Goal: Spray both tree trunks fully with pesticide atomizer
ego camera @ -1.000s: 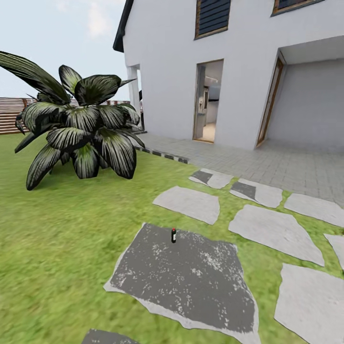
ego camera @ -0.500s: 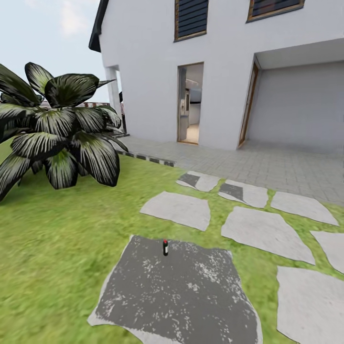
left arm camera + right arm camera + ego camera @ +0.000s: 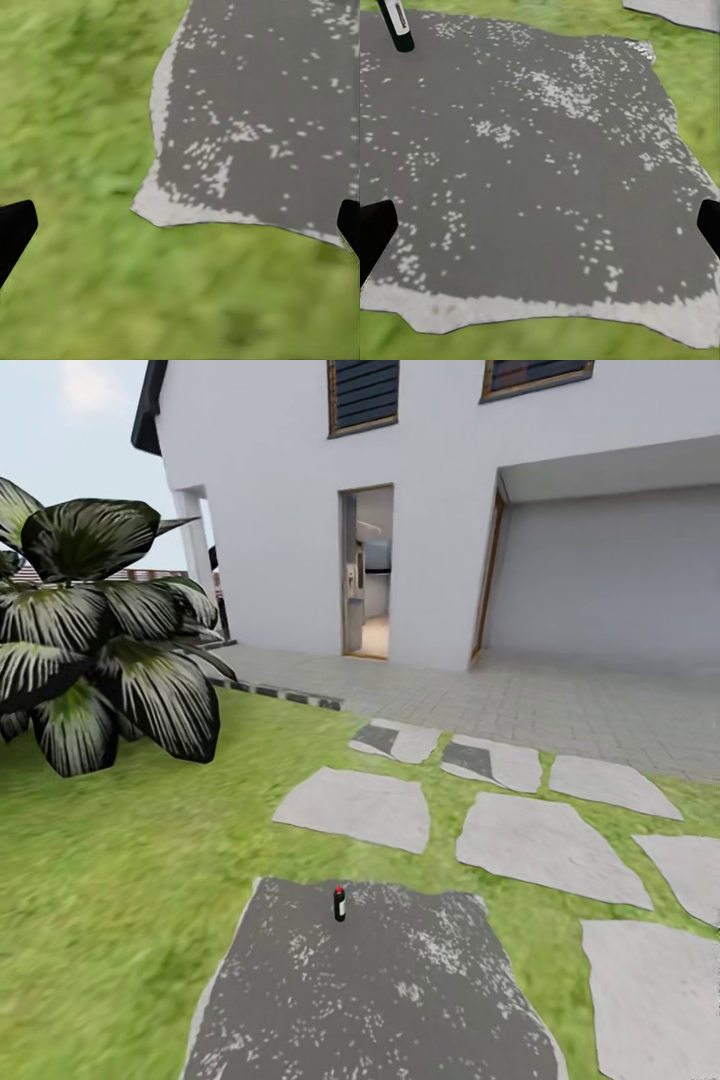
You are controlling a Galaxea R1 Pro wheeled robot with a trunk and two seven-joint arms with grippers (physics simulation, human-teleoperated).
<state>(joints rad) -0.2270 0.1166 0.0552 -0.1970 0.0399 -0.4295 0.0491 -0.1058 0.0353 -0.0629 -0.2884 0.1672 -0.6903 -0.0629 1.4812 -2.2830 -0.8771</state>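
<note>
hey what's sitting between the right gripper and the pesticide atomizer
Nothing: in the right wrist view, bare speckled dark stone slab stretches from the open right gripper to the pesticide atomizer.

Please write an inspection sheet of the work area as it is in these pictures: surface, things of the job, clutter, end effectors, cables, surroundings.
Surface: dark grey paving stone speckled white, set in green grass; pale stepping stones lie beyond it.
Job's things: pesticide atomizer stands upright near the far edge of the dark stone, red dot on top; trees, nothing seen.
Clutter: nothing seen.
End effectors: left end effector open, over the stone's edge and grass; right end effector open, over the stone, atomizer ahead of it.
Cables: nothing seen.
Surroundings: broad-leaved dark shrub at left; white house with an open doorway; paved terrace.
</note>
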